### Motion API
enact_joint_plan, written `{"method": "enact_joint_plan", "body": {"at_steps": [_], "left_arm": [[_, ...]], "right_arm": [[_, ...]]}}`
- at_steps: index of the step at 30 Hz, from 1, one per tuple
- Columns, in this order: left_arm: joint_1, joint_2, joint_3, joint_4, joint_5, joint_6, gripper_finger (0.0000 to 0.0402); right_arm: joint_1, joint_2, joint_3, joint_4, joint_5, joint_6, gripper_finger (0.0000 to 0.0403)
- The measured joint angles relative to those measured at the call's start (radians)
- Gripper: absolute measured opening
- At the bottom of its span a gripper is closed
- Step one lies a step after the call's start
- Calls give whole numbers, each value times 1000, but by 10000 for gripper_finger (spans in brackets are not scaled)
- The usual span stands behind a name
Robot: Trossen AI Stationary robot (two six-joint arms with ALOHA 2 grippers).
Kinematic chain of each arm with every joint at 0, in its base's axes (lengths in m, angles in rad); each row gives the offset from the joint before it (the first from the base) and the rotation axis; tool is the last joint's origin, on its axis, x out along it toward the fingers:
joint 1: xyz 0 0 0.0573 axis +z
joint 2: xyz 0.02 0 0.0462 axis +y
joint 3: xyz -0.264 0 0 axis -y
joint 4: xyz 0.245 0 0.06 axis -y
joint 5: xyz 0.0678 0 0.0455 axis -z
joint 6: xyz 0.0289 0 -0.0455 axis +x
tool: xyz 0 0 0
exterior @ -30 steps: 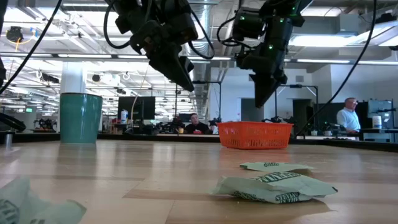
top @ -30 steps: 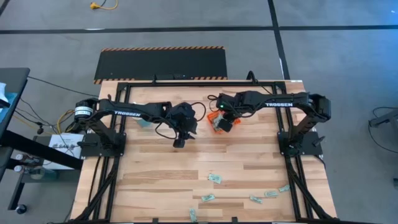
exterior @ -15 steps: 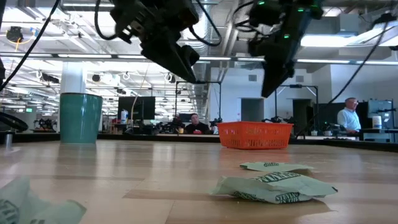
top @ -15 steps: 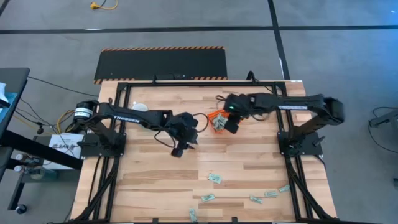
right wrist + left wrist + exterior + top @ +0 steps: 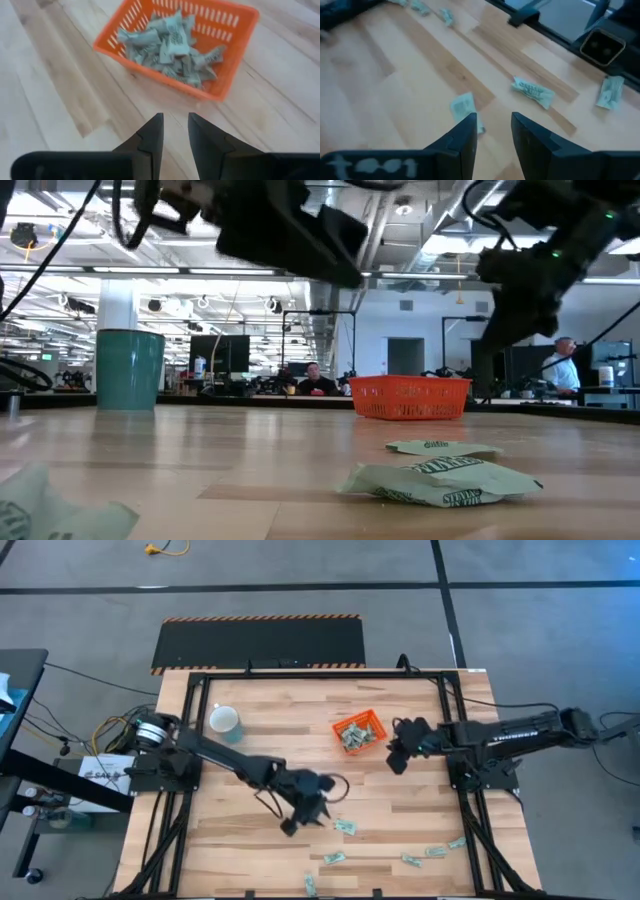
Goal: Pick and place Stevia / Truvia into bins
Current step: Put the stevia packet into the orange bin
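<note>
Left gripper point(image 5: 492, 131) spread, empty, above Stevia packet point(image 5: 465, 107); risk: packet slides on surface; right gripper point(image 5: 175, 131) spread, empty, near orange tray point(image 5: 230, 75).

An open-plan robotics lab: exposed ceiling ducts point(image 5: 340, 200), workstations, a seated person point(image 5: 316, 380).

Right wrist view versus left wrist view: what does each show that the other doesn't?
Only the right wrist view shows the orange tray with a heap of Stevia packets inside, ahead of the empty, slightly parted right gripper. Only the left wrist view shows loose packets scattered on the wood, one just beyond the open left gripper. Both show the bare wooden table and neither gripper holding anything.
</note>
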Motion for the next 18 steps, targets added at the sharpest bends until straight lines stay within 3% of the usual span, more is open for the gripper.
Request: {"method": "enact_joint_plan", "body": {"at_steps": [7, 12, 18], "left_arm": [[-37, 147, 18, 162, -100, -4, 109], [-33, 209, 19, 189, -130, -20, 112], [-27, 245, 43, 168, -141, -66, 156]], "right_arm": [[156, -3, -26, 49, 192, 55, 81], [234, 10, -25, 140, 330, 54, 81], [296, 12, -25, 191, 471, 48, 81]]}}
